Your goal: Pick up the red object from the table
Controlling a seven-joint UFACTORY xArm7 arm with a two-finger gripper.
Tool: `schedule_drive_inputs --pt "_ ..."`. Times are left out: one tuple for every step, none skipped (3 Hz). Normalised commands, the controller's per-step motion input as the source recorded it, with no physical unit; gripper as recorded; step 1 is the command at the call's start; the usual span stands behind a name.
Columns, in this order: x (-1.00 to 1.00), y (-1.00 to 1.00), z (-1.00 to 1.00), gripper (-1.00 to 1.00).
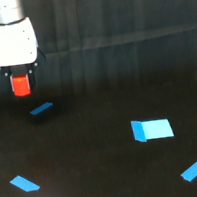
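The red object (20, 85) is a small, bright red-orange stubby tube, and it is held up off the table (106, 176). It is pinched from above by the gripper (20, 79), under the wider white head. Four flat blue pieces are seen lower down, the nearest (41, 108) just below the gripper.

White gripper (19, 76) holding the red object (20, 85) above the table (93, 152); four flat blue pieces (152, 129) scattered below
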Motion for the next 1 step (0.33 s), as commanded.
schedule_drive_inputs --pt "-0.12 -0.01 -0.06 -0.89"
